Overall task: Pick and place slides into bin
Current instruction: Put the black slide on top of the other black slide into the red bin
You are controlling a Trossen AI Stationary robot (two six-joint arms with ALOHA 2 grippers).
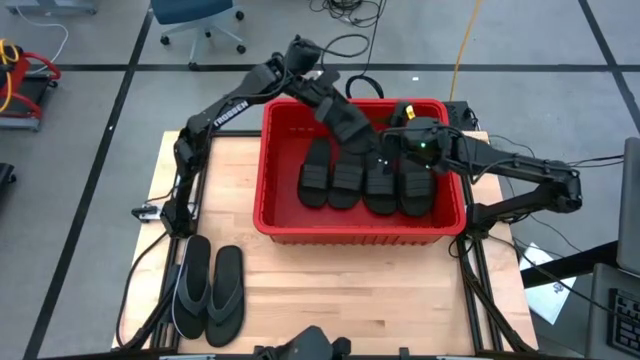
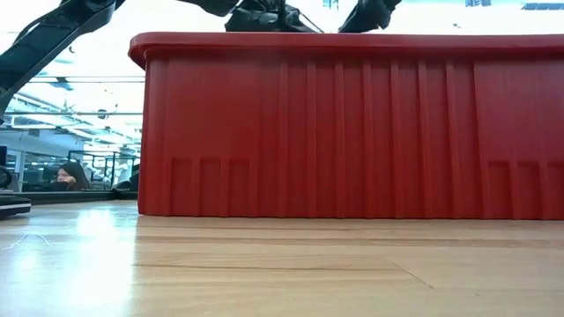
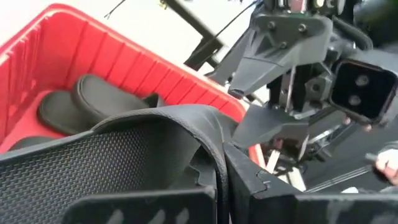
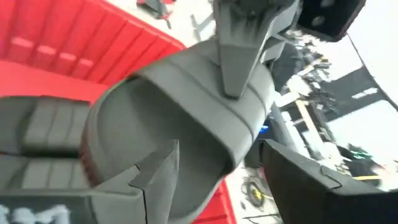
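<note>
High view showed the left gripper (image 1: pixel 362 138) clamped on a matte black rubber slide (image 1: pixel 350 125) above the large rectangular red plastic bin (image 1: pixel 277 170), best lowered flat beside the four already inside, while the right gripper (image 1: pixel 405 150) hovered close, its jaws unreadable.

Red bin (image 1: pixel 275 135) holding four black slides (image 1: pixel 365 182) abreast, fifth slide (image 1: pixel 345 122) above them, thong pair (image 1: pixel 210 288) on table

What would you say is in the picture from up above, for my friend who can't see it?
A red bin sits on a wooden table with four black slides lined up inside. Two dark robot arms reach over it, and the left tool holds another slide above the bin near the right tool. A pair of black thong sandals lies on the table outside.
</note>
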